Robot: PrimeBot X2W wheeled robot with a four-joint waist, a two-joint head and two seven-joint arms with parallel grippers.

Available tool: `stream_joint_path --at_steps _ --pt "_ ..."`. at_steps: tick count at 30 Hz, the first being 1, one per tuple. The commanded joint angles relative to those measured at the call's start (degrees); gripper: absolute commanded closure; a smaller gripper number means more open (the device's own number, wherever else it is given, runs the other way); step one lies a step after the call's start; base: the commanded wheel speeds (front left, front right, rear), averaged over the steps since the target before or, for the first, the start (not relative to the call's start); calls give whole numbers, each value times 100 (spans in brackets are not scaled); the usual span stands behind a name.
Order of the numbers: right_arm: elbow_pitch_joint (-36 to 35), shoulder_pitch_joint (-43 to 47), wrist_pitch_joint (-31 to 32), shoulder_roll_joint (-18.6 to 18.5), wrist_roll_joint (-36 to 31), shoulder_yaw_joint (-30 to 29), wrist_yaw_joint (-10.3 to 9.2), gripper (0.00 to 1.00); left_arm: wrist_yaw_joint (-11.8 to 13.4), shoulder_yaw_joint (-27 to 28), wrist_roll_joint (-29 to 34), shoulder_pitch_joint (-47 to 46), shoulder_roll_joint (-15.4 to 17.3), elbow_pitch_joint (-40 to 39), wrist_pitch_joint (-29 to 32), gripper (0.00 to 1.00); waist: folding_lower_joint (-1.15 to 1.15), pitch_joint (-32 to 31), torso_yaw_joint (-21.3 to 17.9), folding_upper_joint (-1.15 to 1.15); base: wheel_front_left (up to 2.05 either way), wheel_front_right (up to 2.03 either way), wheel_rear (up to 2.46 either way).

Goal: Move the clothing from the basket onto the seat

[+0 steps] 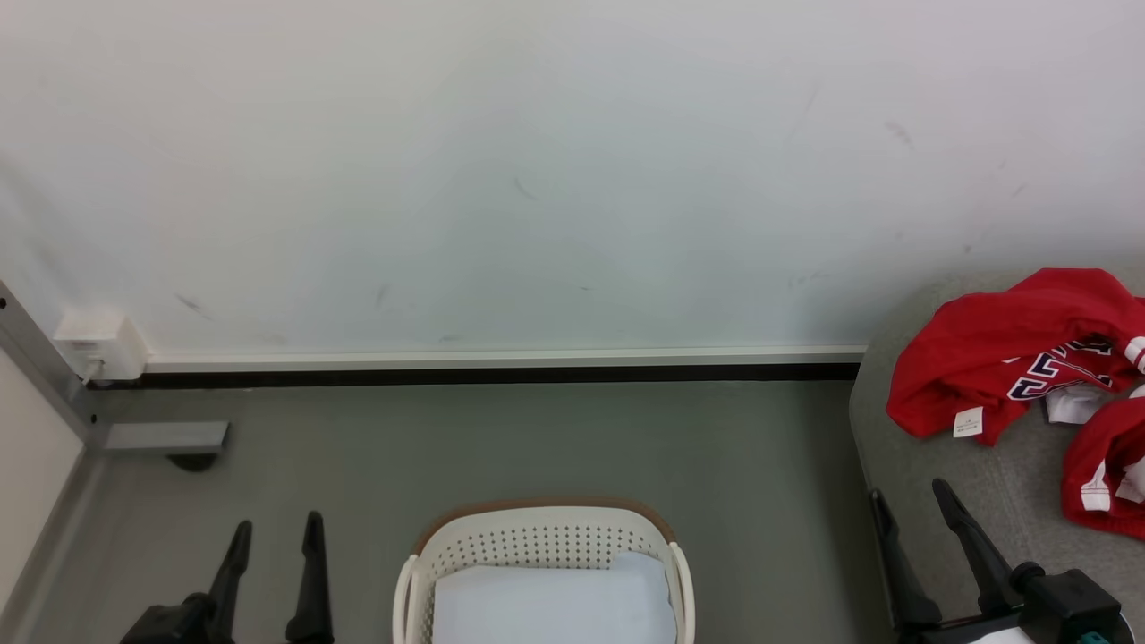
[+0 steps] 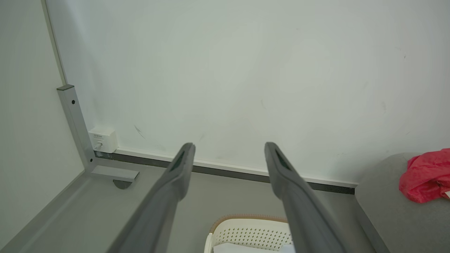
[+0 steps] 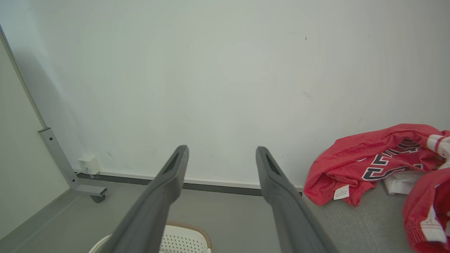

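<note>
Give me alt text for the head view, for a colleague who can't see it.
Red clothing lies crumpled on the grey seat at right; the white basket at bottom centre holds a pale blue pad. The left gripper and right gripper are open and empty.

L gripper (image 1: 276,528) low at left, fingers upright, spread wide, nothing between them. R gripper (image 1: 908,494) low at right, fingers apart too, seemingly leaning left, empty.

open floor (image 1: 537,438) runs between basket (image 1: 537,537) and wall (image 1: 537,179); seat (image 1: 966,465) with clothing (image 1: 1002,349) bounds the right
</note>
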Motion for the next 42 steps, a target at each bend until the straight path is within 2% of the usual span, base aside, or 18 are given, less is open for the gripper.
stream_joint_path --at_steps 1,16,17,21,30,42 --pt "37 -65 -16 -38 -2 -18 -13 0 -30 53 82 -34 -17 11 -1 0 0 -6 -7 0 0 0 0" --pt "59 -94 -16 -60 33 -15 -14 0 -167 201 215 -60 -64 73 -1 0 0 -35 -40 0 0 0 0" --pt "46 -38 2 -13 29 -8 0 100 -158 182 114 -28 -81 61 2 100 0 -36 -41 0 0 0 0" --pt "117 34 30 24 136 -3 1 100 -161 219 10 -36 -106 197 63 100 0 -34 -39 0 0 0 0" --pt "109 -15 303 58 1159 -208 0 100 -206 256 -1122 -135 -100 207 386 100 0 -19 -18 0 0 0 0" --pt "100 -66 566 97 2126 -409 -1 100 -251 229 -2221 -182 -95 158 622 100 0 -1 4 0 0 0 0"
